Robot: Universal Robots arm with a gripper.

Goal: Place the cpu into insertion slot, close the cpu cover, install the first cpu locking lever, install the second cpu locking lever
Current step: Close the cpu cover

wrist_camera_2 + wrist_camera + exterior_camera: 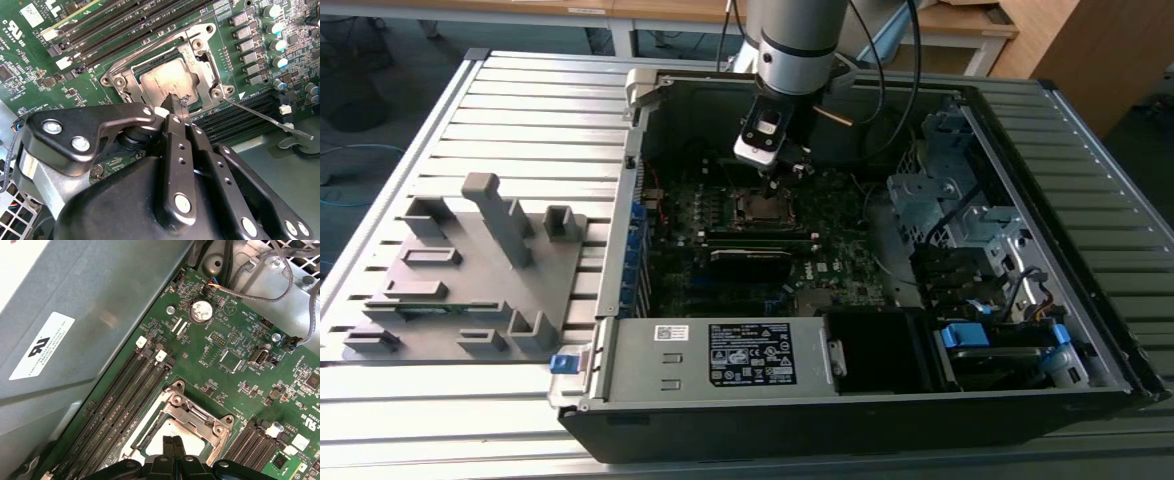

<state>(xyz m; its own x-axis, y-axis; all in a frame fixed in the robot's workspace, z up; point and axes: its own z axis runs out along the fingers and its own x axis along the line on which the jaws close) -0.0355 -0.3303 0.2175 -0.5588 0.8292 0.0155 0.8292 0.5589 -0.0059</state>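
One locking lever juts loose beside the insertion slot; cpu sits in it under the cpu cover. My gripper, fingers pressed together, hovers at the slot's edge. Risk: tip skids, gouging the mobo w/ stray force.

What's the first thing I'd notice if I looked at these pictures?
A big silver robot arm reaches down into an open computer case in the exterior view. In the second wrist view its black gripper, shut, points at the shiny cpu framed by the silvery cpu cover on the green motherboard. A grey block with pegs lies on the exterior view's left.
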